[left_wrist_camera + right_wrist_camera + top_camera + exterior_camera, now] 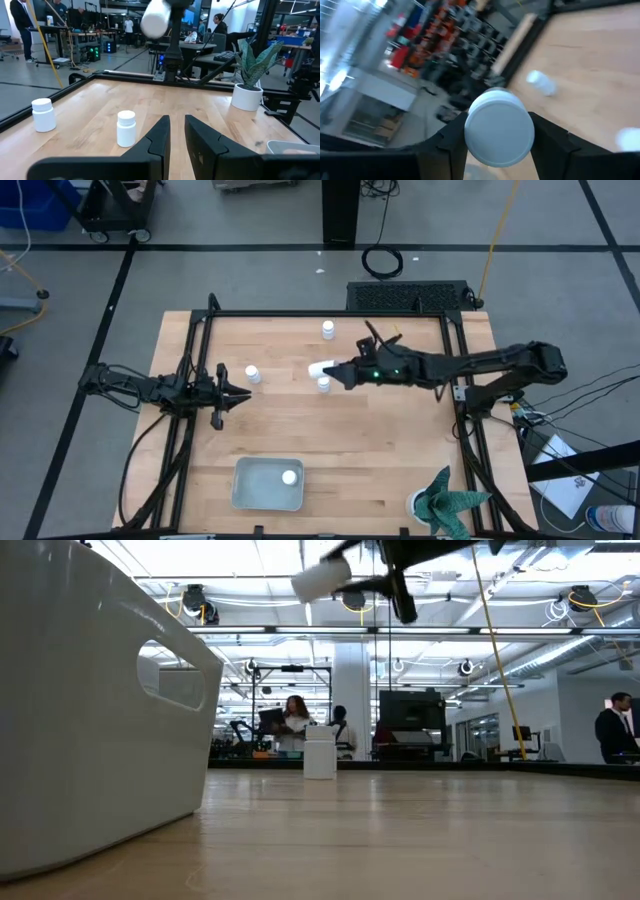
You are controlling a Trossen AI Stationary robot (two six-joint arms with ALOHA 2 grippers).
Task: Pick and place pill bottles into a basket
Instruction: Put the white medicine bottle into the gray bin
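My right gripper [338, 370] hangs over the table's middle, shut on a white pill bottle [320, 367], high above the wood in the low view [320, 580]. Three more bottles stand upright on their bases: one at the far edge [327, 329], one by my left gripper [252, 374], and one below the held bottle [323, 384]. Another bottle [290, 476] lies in the grey-blue basket [250, 492] at the near edge. My left gripper [243, 393] waits at the table's left, its fingers [160, 137] nearly together and empty. My right gripper pinches the bottle's round side [470, 142] between its two fingers, one on each side. The fingers reach level from the table's right, and the bottle lies along them, sticking out toward the left. Its round end [499, 126] faces the wrist camera. It is lifted clear of the table.
A potted plant [445, 505] in a white pot stands at the near right corner. A black frame [330, 313] runs round the table's edges. The basket's wall [100, 710] fills the left of the low view. People stand in the room beyond the table.
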